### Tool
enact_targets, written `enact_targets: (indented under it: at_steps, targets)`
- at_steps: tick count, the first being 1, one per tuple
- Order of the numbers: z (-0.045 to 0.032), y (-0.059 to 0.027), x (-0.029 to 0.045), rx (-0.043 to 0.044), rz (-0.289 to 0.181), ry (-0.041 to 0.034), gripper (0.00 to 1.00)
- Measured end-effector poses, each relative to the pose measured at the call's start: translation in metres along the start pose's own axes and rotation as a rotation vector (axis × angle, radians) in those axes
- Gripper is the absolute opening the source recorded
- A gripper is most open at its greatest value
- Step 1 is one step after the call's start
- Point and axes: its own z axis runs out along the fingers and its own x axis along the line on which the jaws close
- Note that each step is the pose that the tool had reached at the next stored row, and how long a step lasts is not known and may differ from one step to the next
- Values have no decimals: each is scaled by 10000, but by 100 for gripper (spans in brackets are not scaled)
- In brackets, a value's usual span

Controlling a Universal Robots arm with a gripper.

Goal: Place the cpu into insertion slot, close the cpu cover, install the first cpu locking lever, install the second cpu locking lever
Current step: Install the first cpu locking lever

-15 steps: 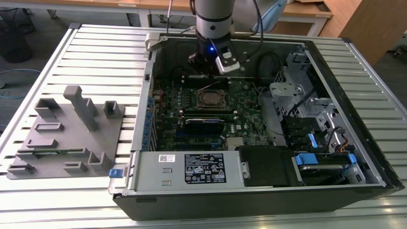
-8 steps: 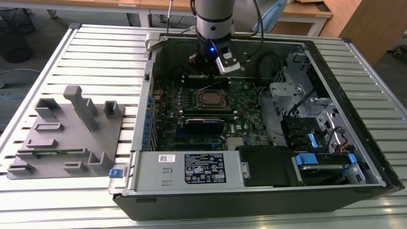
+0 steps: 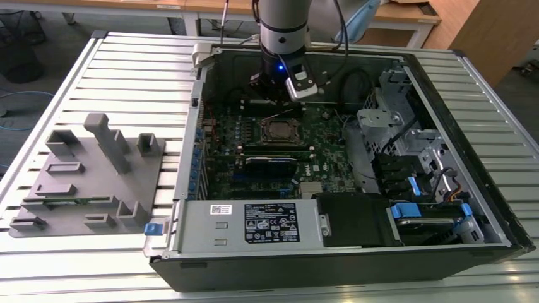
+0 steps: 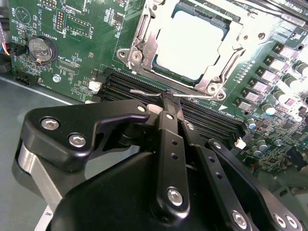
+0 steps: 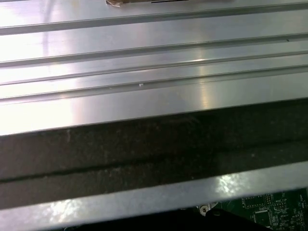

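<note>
So the small flat square cpu with the dull silver-grey top (image 4: 192, 43) is sitting in the square insertion slot with the silvery metal rim (image 4: 130, 56). The thin silvery cpu cover frame (image 4: 146, 43) is folded down flat around it, and the chip shows through its big window.

The black two-finger gripper (image 4: 171, 102) is just beside the socket, over the long black memory slots (image 4: 120, 84) that run along that edge. Its jaws are pressed together at the tips. Those tips sit right on a thin silvery wire locking lever (image 4: 144, 92) sticking up at an angle from the socket's edge. I can't tell if the wire is actually pinched between them or just touched.

In the exterior view the arm comes down into the open black computer case (image 3: 337, 271). The gripper hangs at roughly 12 o'clock from the socket, close to it on the green motherboard (image 3: 329, 139). A silver power supply box with white labels (image 3: 211, 233) is at 6 o'clock from the socket. A grey moulded fixture tray with upright holders (image 3: 84, 183) lies at 9 o'clock, outside the case, on the slatted aluminium table (image 3: 126, 63).

The second wrist view also shows a round silver coin battery (image 4: 39, 48) on the board, well apart from the socket. The first wrist view looks along the table slats, with a dark band of case wall (image 5: 144, 149) near them.
</note>
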Motion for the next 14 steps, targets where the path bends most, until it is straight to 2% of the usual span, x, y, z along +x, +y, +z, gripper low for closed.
enact_targets:
  at_steps: [14]
  targets:
    - [10,5,-34,2,0,0,10]
